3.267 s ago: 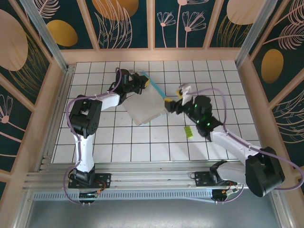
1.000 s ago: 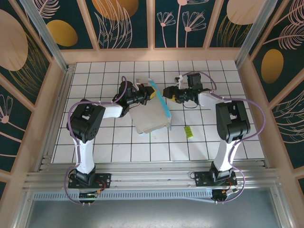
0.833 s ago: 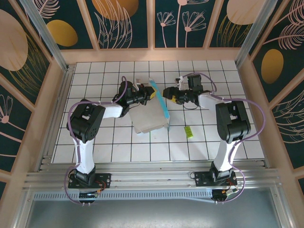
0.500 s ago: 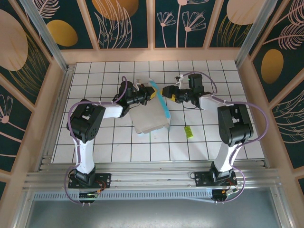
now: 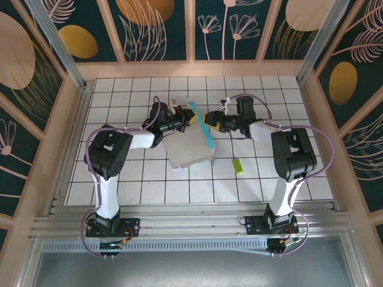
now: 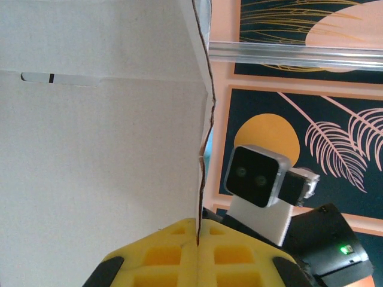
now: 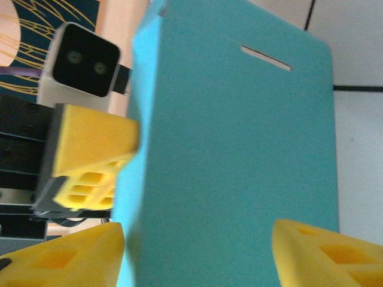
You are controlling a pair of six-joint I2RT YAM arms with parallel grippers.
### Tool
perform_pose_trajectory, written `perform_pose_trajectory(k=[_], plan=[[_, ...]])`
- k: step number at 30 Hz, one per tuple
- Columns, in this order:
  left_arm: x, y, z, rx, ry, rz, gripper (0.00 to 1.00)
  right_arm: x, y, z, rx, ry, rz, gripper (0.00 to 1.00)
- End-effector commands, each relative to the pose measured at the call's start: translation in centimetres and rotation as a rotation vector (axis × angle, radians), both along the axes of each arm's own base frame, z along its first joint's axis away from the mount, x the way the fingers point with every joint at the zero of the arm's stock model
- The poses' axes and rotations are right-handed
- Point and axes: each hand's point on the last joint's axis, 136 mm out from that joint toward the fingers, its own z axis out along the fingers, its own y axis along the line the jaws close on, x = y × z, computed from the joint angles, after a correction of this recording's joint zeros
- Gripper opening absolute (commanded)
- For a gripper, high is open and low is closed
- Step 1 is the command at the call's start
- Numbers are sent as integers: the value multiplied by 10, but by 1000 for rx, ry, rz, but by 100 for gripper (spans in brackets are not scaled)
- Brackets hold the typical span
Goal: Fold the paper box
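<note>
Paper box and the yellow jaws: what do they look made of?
Paper box: most likely thin card. Its white face is matte with a faint fibre grain, a die-cut slot and a thin dark cut edge. The other face, in the right wrist view, is flat matte teal.
Jaws of the left gripper: probably moulded or printed plastic. They are opaque yellow with a dull sheen and a grid of square pockets.

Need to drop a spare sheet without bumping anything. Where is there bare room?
Bare tiles on the table: the near rows between the paper box and the arm bases, left of the yellow-green slip; the far row along the back wall. Crowded: the centre, where the left gripper pinches the box's edge and the open right gripper faces its teal flap.
</note>
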Motion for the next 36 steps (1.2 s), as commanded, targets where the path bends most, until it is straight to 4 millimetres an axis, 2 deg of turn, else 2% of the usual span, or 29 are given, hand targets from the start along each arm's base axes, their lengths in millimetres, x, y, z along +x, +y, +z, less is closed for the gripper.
perform_pose_trajectory(k=[1, 6, 8, 12, 15, 18, 22, 24, 26, 30, 36], plan=[[-3, -3, 13, -12, -35, -8, 0, -4, 6, -11, -4, 16, 13, 64], [-3, -3, 12, -1, -40, -7, 1, -2, 5, -13, -13, 20, 7, 58], [-2, -2, 12, 12, -48, -4, 10, -3, 4, -14, -19, 19, 6, 58], [6, 7, 19, 119, -101, 24, 36, -4, 2, -17, -39, 24, 0, 56], [17, 27, 32, 265, -174, 79, 49, -5, 0, -19, -49, 25, -2, 56], [30, 56, 50, 452, -260, 152, 56, -7, 1, -20, -49, 28, 3, 56], [49, 85, 73, 760, -395, 176, 55, -7, 2, -17, -45, 24, 7, 56], [56, 83, 80, 880, -501, 87, 52, -6, 3, -15, -44, 22, 7, 56], [58, 72, 82, 926, -582, -44, 52, -7, 4, -13, -43, 19, 10, 56], [55, 47, 67, 953, -665, -321, 50, -7, 4, -12, -46, 20, 14, 57], [61, 33, 33, 974, -640, -520, 44, -8, 3, -11, -49, 20, 16, 57]])
